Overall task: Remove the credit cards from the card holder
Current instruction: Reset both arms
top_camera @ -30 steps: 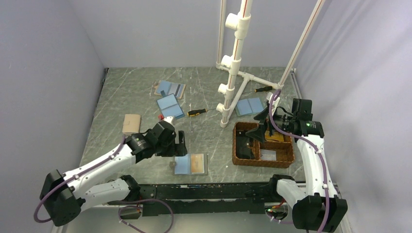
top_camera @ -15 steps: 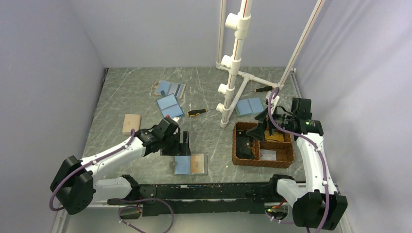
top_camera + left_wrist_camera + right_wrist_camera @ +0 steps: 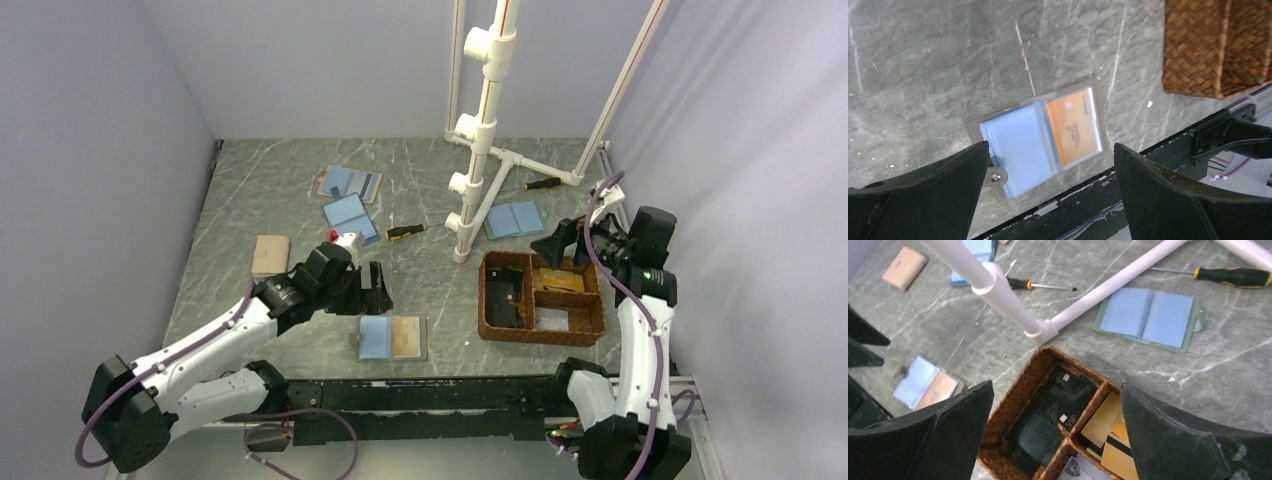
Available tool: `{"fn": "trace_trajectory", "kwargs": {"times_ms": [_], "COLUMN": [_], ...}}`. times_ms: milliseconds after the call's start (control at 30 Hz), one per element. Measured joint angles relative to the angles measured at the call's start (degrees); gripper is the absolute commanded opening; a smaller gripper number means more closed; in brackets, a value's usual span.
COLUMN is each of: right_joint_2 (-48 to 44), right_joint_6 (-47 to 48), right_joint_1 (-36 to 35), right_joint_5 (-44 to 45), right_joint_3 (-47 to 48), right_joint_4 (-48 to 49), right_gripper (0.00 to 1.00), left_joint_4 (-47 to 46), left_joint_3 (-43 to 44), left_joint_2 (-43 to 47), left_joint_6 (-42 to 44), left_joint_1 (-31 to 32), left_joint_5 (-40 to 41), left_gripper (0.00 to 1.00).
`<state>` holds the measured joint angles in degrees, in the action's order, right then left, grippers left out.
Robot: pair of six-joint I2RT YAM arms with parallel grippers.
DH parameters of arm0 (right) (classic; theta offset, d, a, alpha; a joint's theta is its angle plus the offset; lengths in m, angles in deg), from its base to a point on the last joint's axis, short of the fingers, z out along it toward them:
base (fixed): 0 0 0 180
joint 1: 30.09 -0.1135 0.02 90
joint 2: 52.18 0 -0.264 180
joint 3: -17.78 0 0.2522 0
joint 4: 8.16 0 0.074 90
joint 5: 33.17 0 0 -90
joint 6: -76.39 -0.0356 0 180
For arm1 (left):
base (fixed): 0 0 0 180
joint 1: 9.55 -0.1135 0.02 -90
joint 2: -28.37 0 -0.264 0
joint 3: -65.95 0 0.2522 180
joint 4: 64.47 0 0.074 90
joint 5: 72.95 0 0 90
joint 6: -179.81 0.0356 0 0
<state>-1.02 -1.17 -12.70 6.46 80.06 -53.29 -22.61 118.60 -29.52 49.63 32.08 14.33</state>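
The left gripper [image 3: 374, 289] has its two black fingers spread wide with nothing between them. In its wrist view the gripper [image 3: 1050, 147] looks down between them onto the card holder [image 3: 1040, 135]. From above, the gripper sits just on the far side of the card holder [image 3: 392, 338] and apart from it. The holder lies open and flat close to the near edge of the table. Its left leaf is light blue, and an orange credit card [image 3: 1075, 131] shows in the right leaf.

The right gripper [image 3: 556, 243] is equally wide apart and empty, raised over the far edge of the brown wicker tray [image 3: 490, 325]. Its camera shows dark cards in the tray's [image 3: 1018, 385] left compartment and yellow ones in the far right one.

The table [image 3: 270, 170] is grey-green stone with pale veins and scratches. A black rail [image 3: 430, 395] runs along its near edge. On the far left lie two more open blue holders [image 3: 350, 218] [image 3: 350, 184] and a closed tan holder [image 3: 270, 254]. A yellow-handled screwdriver [image 3: 405, 232] rests between them and the white pipe stand [image 3: 480, 130]. A third open blue holder [image 3: 514, 218] lies beside the stand's foot, with a second screwdriver [image 3: 543, 183] farther back. Plain pale lilac walls close in the left, far and right sides.
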Motion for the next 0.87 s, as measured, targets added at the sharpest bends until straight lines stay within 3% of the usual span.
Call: {"fn": "trace_trajectory", "kwargs": {"times_ms": [300,867], "right_joint_2": [-4.68,-2.71], "right_joint_6": [-8.37,-9.44], "right_joint_1": [3.28,6.27], "right_joint_5": [3.85,2.89], "right_joint_3": [-1.51,-2.32], "right_joint_4": [5.81,6.43], "right_gripper": [1.0,1.0], "left_joint_4": [-0.66,-5.29], "left_joint_3": [-3.91,-7.17], "left_joint_2": [7.63,17.27], "left_joint_6": [-1.68,0.74], "left_joint_1": [-0.07,-0.09], "left_joint_5": [0.0,-3.43], "left_gripper": [0.99,0.99]}}
